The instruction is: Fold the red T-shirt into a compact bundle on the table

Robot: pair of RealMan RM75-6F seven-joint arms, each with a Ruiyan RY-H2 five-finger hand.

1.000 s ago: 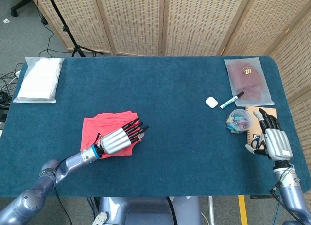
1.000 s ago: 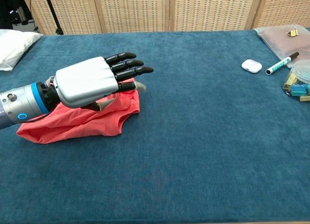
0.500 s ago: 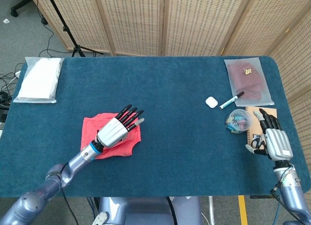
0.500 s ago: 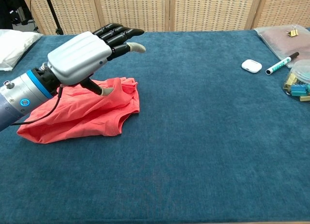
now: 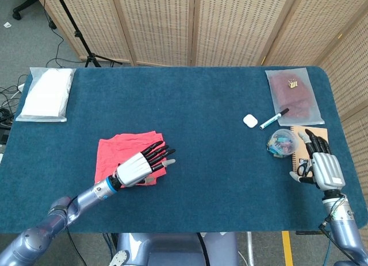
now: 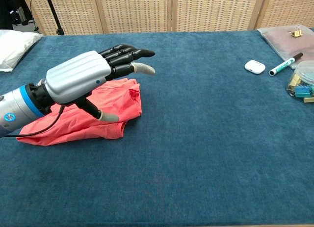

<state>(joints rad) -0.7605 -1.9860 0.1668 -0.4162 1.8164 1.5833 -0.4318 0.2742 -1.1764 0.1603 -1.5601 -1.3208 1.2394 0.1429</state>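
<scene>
Above the folded red cotton T-shirt (image 6: 88,120) on the blue carpeted worktop (image 6: 206,138), the left hand (image 6: 86,80) is held released, fingers extended, apparently for pressing flat.
</scene>
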